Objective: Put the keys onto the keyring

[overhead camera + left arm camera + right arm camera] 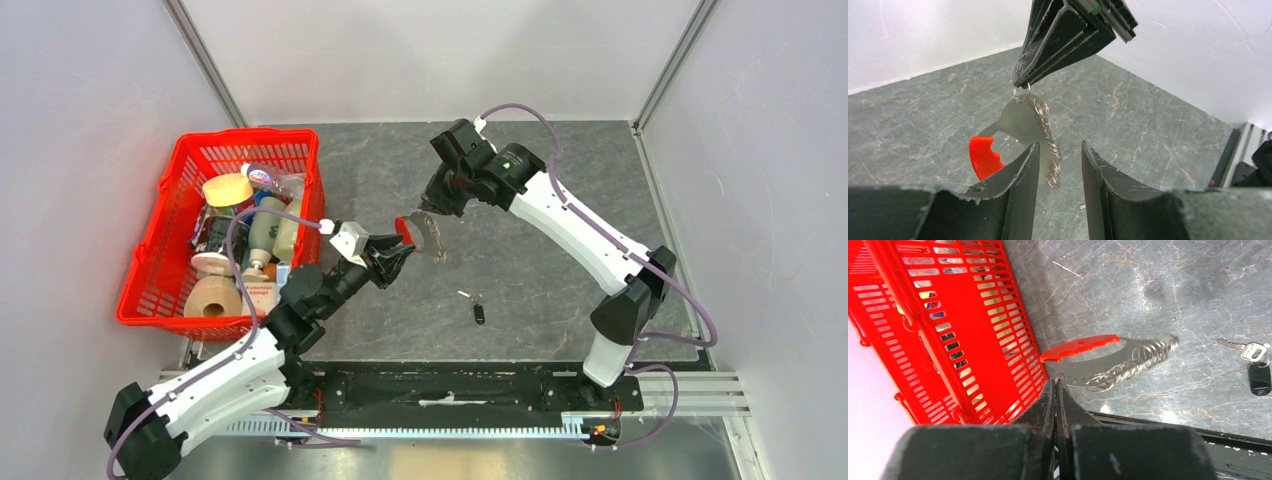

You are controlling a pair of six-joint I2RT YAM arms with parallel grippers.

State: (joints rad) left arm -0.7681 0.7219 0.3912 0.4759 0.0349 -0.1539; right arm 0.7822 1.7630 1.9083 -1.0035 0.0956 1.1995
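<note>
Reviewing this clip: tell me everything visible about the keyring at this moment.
The keyring is a flat grey metal oblong plate with a cut-out, a bright red curved strip at one end and a row of small wire rings down one edge. It hangs in the air above the table, pinched by one small top ring in the shut right gripper. The open left gripper is just short of it.

Bare tabletop [560,260] rings the keys [473,303]; the red basket [140,270] blocks leftward.
</note>
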